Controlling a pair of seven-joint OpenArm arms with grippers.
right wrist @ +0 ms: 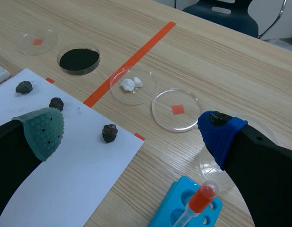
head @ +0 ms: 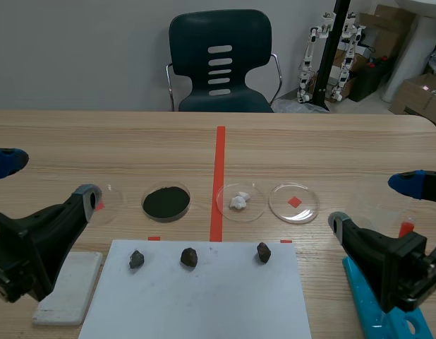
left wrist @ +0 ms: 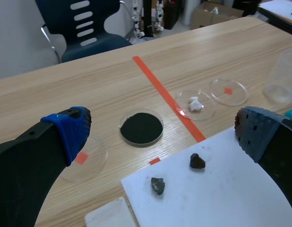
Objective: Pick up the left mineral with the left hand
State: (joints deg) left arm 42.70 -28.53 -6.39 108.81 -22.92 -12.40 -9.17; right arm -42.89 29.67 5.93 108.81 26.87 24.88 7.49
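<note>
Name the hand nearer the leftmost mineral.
Left. The left hand hangs just left of the leftmost mineral; the right hand is past the rightmost mineral, across the white sheet.

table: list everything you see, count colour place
sheet: 1, white, near edge of table
left mineral: 1, dark, leftmost on sheet
other minerals: 2, dark, same row
powder dish: 1, black, left of tape
lump dish: 1, white, right of tape
empty dishes: 2, clear, dish row's ends
beaker: 1, clear, right of dishes
slab: 1, white, left of sheet
rack: 1, blue, right of sheet
chair: 1, dark, behind table
left arm: black, jaws open
right arm: black, jaws open
</note>
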